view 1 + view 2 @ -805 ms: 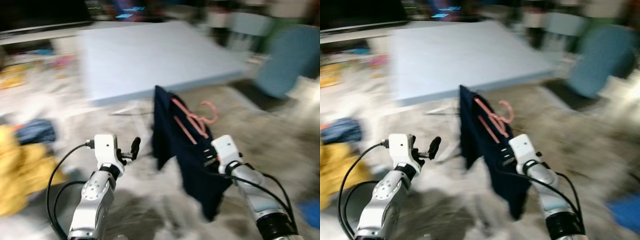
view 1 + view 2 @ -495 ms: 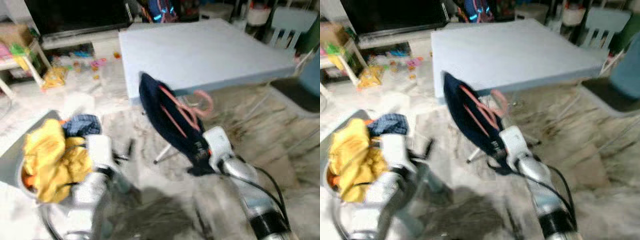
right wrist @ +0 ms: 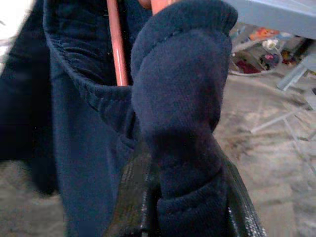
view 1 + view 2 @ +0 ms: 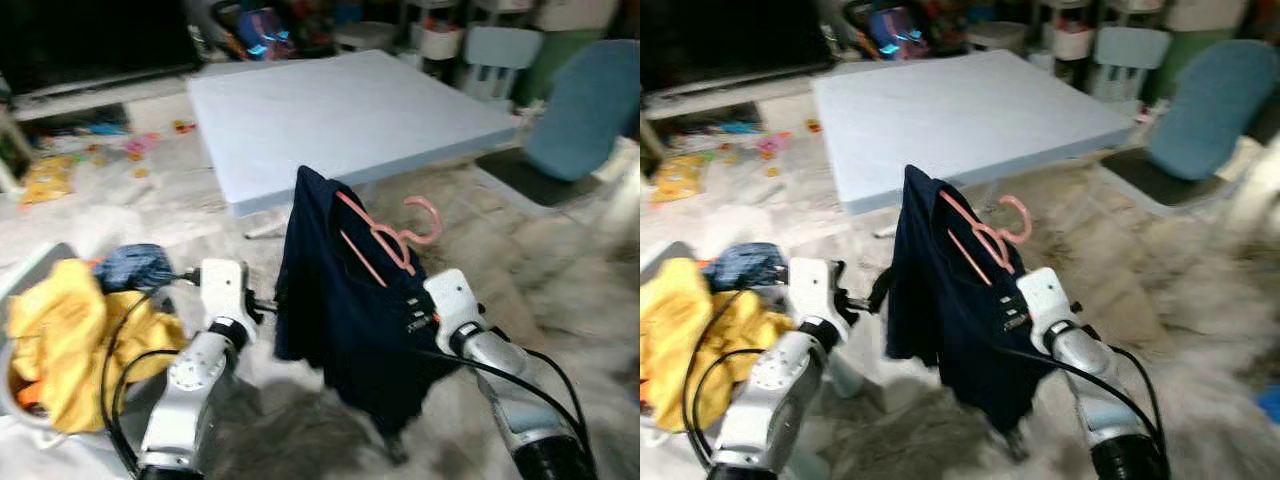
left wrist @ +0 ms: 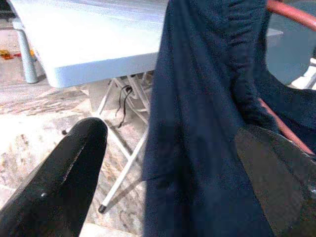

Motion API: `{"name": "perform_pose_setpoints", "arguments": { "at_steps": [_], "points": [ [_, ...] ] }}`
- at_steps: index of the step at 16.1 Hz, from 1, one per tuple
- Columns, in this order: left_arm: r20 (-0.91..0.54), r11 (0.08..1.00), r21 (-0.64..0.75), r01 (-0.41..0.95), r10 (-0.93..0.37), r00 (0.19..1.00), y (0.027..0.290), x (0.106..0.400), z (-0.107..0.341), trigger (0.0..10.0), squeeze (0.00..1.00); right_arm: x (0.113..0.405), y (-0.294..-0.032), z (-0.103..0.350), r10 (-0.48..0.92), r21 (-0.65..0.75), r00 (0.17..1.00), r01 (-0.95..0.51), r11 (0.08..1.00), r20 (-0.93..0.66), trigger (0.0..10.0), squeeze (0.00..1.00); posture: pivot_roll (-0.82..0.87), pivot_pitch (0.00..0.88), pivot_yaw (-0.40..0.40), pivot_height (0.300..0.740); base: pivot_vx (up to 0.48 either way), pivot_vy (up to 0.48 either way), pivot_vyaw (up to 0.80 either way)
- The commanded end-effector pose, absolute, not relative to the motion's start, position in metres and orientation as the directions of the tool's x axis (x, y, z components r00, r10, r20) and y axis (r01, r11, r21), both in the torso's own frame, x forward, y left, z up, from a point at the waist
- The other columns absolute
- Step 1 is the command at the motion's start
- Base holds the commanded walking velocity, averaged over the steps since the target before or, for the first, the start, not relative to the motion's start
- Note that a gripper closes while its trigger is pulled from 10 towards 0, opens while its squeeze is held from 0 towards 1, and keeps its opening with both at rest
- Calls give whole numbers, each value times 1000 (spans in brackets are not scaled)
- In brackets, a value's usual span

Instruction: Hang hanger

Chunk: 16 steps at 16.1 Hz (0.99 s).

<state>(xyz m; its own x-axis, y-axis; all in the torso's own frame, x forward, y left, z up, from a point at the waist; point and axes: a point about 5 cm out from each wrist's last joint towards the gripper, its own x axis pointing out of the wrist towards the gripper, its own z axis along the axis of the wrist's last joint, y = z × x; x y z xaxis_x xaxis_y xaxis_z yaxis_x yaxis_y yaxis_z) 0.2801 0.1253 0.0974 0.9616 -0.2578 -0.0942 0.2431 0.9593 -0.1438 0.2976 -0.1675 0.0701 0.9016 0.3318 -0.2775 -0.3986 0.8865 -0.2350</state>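
Since the earlier frames the view had swung back, the right gripper [image 3: 173, 197] clamping the navy garment [image 4: 340, 300] on its pink hanger [image 4: 385, 235] aloft near the blue table [image 4: 330, 110], ready for hanging, while the left gripper [image 5: 168, 182] stood open beside it.

Note the dark navy garment [image 4: 340, 300]: soft, matt knitted cloth, its stitched seams plain to you in the right wrist view. The pink hanger [image 4: 385, 235] looks smooth, like plastic. Your table [image 4: 340, 110] has a pale blue, smooth matt top. The left gripper [image 5: 168, 187] has glossy black fingers [image 5: 64, 182]; both arms read as silvery metal with white plastic housings. At near left, the yellow laundry [image 4: 60, 340] is crumpled matt cloth.
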Motion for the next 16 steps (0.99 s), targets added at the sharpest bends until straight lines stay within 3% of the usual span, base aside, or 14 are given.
{"name": "perform_pose_setpoints", "arguments": {
  "at_steps": [1, 10, 16],
  "points": [
    [-97, 961, -149, 233, -249, 964, 125, 281, 96, 10000, 0, 303, -161, 86, 358, -255, 908, -407, 877, -219, 10000, 0, -157, 0, 29, 740, 0, -390, 0],
    [-99, 956, -160, 245, -263, 960, 117, 282, 93, 10000, 0, 301, -163, 89, 371, -299, 901, -426, 854, -223, 10000, 0, -171, 0, 24, 740, 0, -388, 0],
    [-81, 965, -180, 189, -206, 975, 122, 285, 95, 10000, 0, 299, -161, 90, 396, -311, 888, -454, 835, -234, 10000, 0, -179, 0, 18, 740, 0, -41, 0]
  ]
}}
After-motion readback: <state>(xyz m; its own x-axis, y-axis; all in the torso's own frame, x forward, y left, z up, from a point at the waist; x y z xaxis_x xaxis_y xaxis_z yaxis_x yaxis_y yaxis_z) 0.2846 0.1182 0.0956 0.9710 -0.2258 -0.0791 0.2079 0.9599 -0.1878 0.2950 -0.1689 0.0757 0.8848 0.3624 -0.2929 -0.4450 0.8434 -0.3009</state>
